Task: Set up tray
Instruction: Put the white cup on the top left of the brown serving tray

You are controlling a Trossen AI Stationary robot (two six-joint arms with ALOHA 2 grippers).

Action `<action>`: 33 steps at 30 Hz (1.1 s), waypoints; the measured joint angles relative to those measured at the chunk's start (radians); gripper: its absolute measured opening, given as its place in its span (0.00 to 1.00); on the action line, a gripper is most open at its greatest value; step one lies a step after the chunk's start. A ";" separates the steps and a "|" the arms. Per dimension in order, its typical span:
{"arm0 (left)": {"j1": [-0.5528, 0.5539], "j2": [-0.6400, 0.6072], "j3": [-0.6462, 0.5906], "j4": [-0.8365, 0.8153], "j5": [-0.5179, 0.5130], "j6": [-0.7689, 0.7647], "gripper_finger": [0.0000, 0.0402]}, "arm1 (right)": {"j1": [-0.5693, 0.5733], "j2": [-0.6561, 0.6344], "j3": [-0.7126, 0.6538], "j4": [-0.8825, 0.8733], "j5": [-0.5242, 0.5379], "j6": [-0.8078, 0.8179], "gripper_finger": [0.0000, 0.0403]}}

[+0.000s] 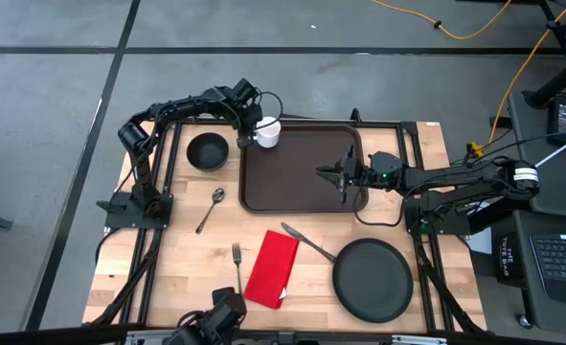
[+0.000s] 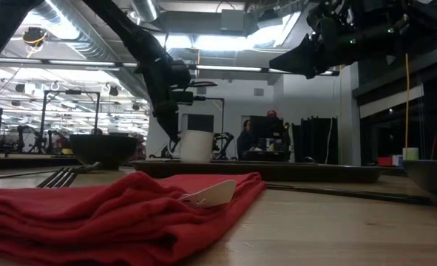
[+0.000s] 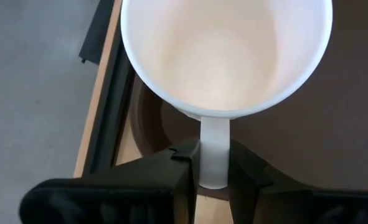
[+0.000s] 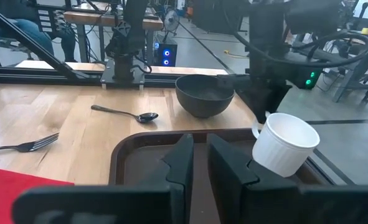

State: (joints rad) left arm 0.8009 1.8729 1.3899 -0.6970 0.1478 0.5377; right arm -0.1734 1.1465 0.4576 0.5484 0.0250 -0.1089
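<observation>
On the wooden bench (image 1: 177, 278) lie one black bowl (image 1: 208, 151), one spoon (image 1: 211, 208), one fork (image 1: 237, 255), one red napkin (image 1: 272, 269), one knife (image 1: 307, 242), one black plate (image 1: 373, 279) and one brown tray (image 1: 302, 182). The tray sits at the bench's far middle, between bowl and right arm. The left gripper (image 3: 210, 169) is clamped on the handle of one white cup (image 1: 267, 132), tilted over the tray's far left corner. The right gripper (image 4: 198, 163) hovers above the tray's right side, fingers nearly together, holding nothing. Around the bench is grey floor (image 1: 53, 96) with yellow cables (image 1: 464, 29); the room behind holds desks and a seated person (image 2: 245, 138).
</observation>
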 joint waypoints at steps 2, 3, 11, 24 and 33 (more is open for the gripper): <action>0.000 0.000 -0.001 0.016 0.001 0.000 0.11 | 0.000 0.000 0.000 0.000 0.000 0.000 0.13; 0.000 0.000 -0.001 0.025 0.001 0.000 0.11 | 0.000 0.000 0.000 0.000 0.000 0.000 0.13; 0.000 0.000 -0.001 0.036 0.000 0.000 0.12 | 0.000 0.000 0.000 0.000 0.000 0.000 0.13; 0.002 -0.001 -0.042 0.076 -0.016 0.008 0.12 | 0.000 0.000 0.000 0.000 -0.001 0.002 0.13; 0.001 -0.002 -0.076 0.125 -0.023 0.018 0.12 | 0.000 0.000 0.000 0.000 -0.001 0.002 0.13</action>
State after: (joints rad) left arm 0.8021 1.8707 1.3136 -0.5717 0.1244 0.5557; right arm -0.1734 1.1465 0.4576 0.5484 0.0238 -0.1070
